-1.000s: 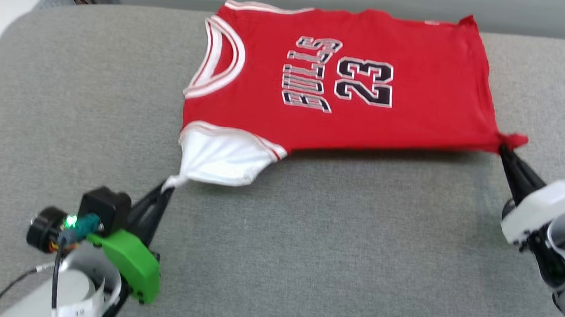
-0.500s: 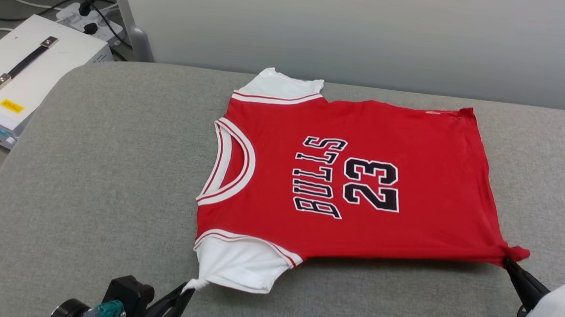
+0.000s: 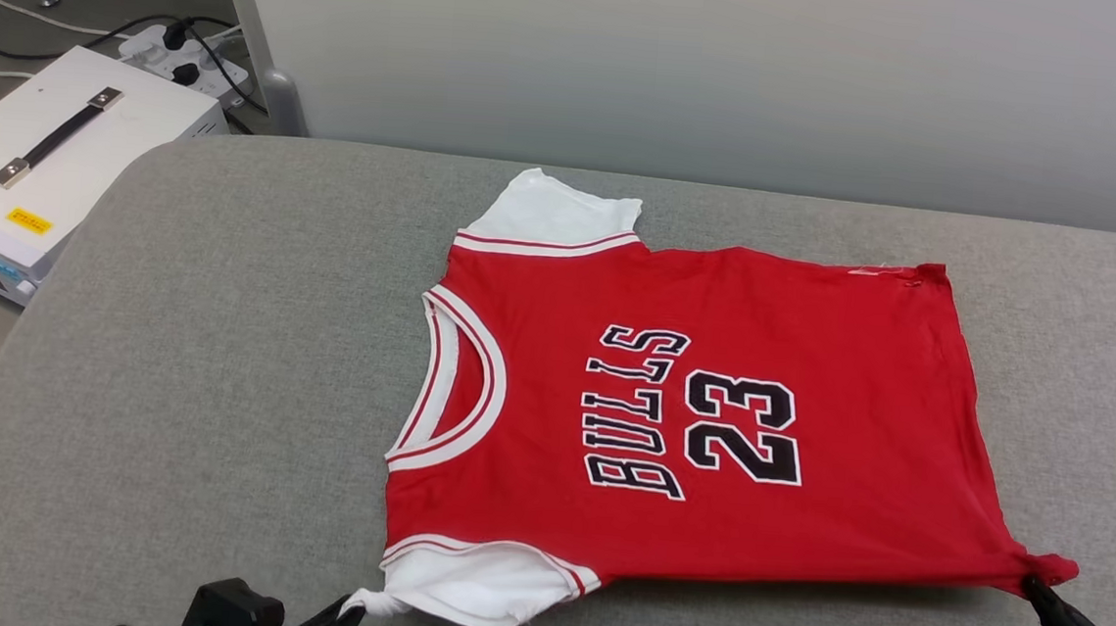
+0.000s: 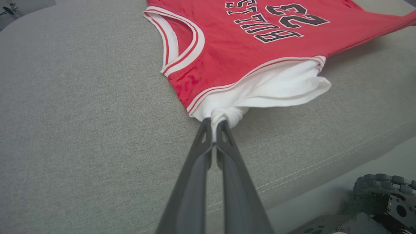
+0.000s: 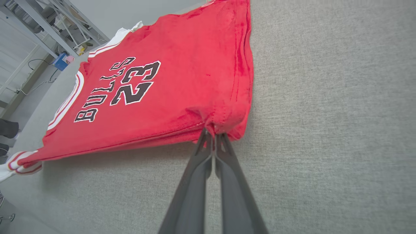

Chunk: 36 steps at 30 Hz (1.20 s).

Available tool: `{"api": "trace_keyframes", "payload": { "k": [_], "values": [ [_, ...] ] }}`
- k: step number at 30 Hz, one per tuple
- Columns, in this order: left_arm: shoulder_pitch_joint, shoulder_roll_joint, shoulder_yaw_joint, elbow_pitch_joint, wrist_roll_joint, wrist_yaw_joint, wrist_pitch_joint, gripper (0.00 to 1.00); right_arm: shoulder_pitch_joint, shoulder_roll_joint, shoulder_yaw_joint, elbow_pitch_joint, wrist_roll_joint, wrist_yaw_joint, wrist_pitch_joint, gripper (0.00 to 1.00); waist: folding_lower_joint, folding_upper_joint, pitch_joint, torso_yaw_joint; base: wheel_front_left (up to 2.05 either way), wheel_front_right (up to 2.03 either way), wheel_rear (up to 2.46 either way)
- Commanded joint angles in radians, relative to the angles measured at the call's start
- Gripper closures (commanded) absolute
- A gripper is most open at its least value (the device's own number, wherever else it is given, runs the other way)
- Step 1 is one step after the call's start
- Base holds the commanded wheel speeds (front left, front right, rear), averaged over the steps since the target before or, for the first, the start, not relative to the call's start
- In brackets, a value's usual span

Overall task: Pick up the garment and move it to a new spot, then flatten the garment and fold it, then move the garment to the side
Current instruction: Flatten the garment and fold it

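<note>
Grey fabric counter (image 3: 219, 378) carries the red white-sleeved jersey T-shirt (image 3: 708, 412) face-up, still stretched between the left hand (image 4: 213, 123) clenched on its near sleeve and the right hand (image 5: 213, 131) clenched on its hem corner, so flattening looks nearly done.

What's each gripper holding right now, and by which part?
Both hold the garment: left gripper pinches the near white sleeve at its edge, right gripper the near hem corner.

Open grey cushion (image 3: 222, 348) left of the garment (image 3: 716, 295); wall (image 3: 683, 66) behind.
</note>
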Motion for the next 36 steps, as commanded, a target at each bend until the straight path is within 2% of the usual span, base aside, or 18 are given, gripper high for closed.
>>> {"api": "trace_keyframes", "payload": {
  "k": [1,7,14,23,36],
  "values": [
    [-0.016,0.003,0.009,0.005,0.02,0.003,-0.006,1.0,0.012,0.005,-0.023,-0.017,-0.02,-0.001,0.01,1.0,0.0001,0.0,0.011,-0.006,0.0,0.0,0.0],
    [-0.106,0.009,0.037,0.031,0.049,-0.016,-0.003,1.0,-0.008,0.04,-0.094,-0.096,-0.09,-0.001,0.088,1.0,0.0001,0.0,0.053,-0.015,0.0,0.0,0.0],
    [-0.268,0.011,0.024,0.086,0.121,-0.085,0.059,1.0,-0.095,0.107,-0.182,-0.131,-0.19,-0.001,0.181,1.0,0.0001,0.0,0.136,-0.026,0.0,0.0,0.0],
    [-0.446,-0.047,0.012,0.212,0.157,-0.166,0.108,1.0,-0.23,0.183,-0.219,-0.079,-0.304,-0.001,0.268,1.0,0.0001,0.0,0.216,-0.041,0.0,0.0,0.0],
    [-0.597,-0.132,-0.006,0.436,0.171,-0.248,0.111,1.0,-0.328,0.223,-0.197,-0.012,-0.373,-0.001,0.313,1.0,0.0001,0.0,0.269,-0.064,0.0,0.0,0.0]
  ]
}}
